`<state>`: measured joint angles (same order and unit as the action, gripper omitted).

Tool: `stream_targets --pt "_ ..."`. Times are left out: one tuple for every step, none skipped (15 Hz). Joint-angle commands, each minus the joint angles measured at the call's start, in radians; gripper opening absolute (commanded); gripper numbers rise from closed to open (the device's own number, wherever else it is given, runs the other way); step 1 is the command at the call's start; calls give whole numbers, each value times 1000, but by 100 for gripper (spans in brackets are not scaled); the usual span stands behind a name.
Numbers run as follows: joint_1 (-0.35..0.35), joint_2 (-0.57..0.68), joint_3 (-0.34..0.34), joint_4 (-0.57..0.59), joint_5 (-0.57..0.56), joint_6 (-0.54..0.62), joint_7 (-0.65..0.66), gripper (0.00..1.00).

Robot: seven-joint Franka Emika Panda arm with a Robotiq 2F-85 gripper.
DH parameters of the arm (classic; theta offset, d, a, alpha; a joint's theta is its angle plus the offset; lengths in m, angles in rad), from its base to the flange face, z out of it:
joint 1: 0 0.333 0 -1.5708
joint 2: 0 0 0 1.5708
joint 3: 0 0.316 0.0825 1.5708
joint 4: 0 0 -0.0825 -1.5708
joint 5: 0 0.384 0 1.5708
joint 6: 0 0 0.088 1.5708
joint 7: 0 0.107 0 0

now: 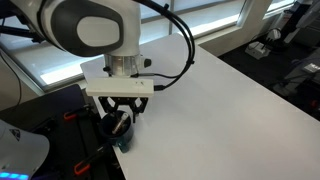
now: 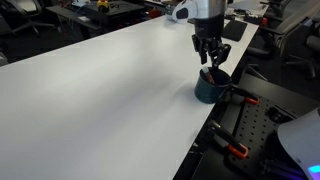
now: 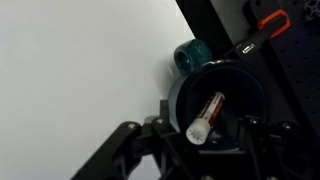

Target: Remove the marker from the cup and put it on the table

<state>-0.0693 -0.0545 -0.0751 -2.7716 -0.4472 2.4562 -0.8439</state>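
Observation:
The dark teal cup (image 1: 124,137) stands at the edge of the white table (image 1: 220,110), also seen in an exterior view (image 2: 210,88). In the wrist view the cup (image 3: 240,95) shows a teal handle, and the marker (image 3: 207,115), pale-capped with a red body, leans inside it. My gripper (image 1: 120,112) hangs directly over the cup with its fingers spread to either side of the marker (image 3: 198,138). It is open and holds nothing. In an exterior view the fingertips (image 2: 210,58) sit just above the cup's rim.
The table edge runs right beside the cup. Beyond it are black frame parts with orange clamps (image 2: 240,150) (image 3: 272,20). A black cable (image 1: 185,50) trails from the wrist. Office furniture stands behind the table (image 2: 90,10).

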Motion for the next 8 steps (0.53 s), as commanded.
stream_targets --pt "3 -6 2 -1 -17 -18 -33 53" --pt "3 -4 1 -1 -15 -3 -56 78" --pt "4 0 -1 -1 -10 21 -90 82" --pt "4 2 -3 -3 0 45 -135 84" --pt "5 4 -3 -4 11 64 -171 89" --pt "6 6 -3 -4 18 80 -202 97" --pt "6 9 -2 -5 24 92 -226 99" --pt "6 11 -2 -4 30 98 -246 100"
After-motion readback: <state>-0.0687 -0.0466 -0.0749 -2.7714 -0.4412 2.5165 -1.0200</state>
